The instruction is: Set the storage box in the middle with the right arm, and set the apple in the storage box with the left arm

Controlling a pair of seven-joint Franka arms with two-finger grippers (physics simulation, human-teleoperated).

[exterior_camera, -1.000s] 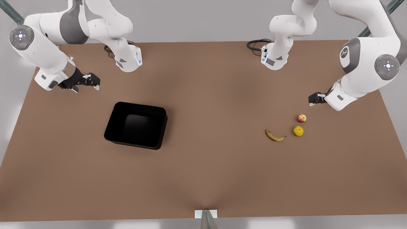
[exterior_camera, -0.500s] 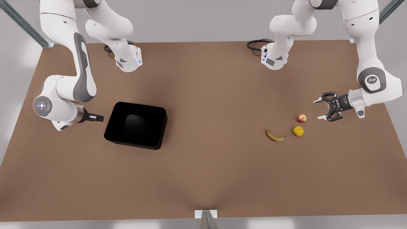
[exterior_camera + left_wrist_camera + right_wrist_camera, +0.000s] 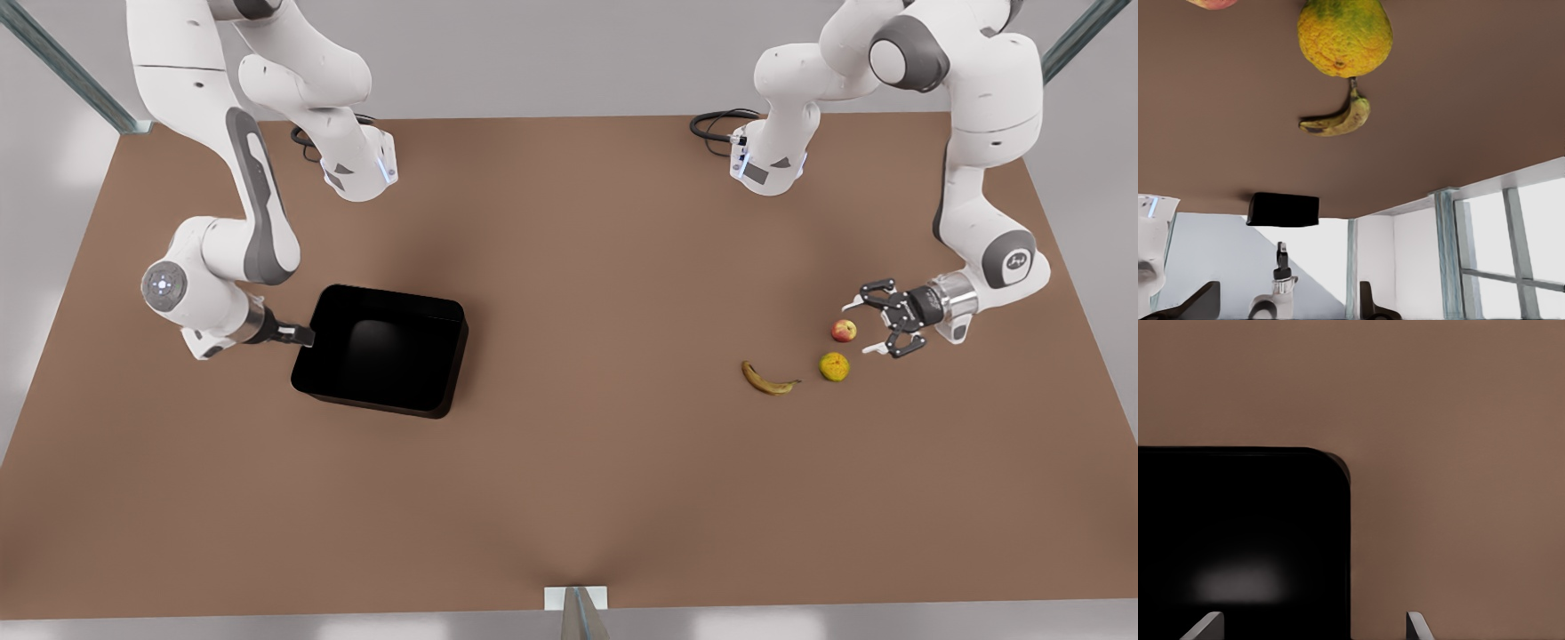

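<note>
Bare brown tabletop (image 3: 587, 480), grey walls.

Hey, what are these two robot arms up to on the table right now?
Both arms are closing in on their targets, and nothing is held yet. The right gripper is at the rim of the black storage box, which sits toward the front view's left rather than mid-table. The left gripper, fingers open, hovers beside the apple on the front view's right. A yellow fruit and a banana lie close by on the brown table.
</note>
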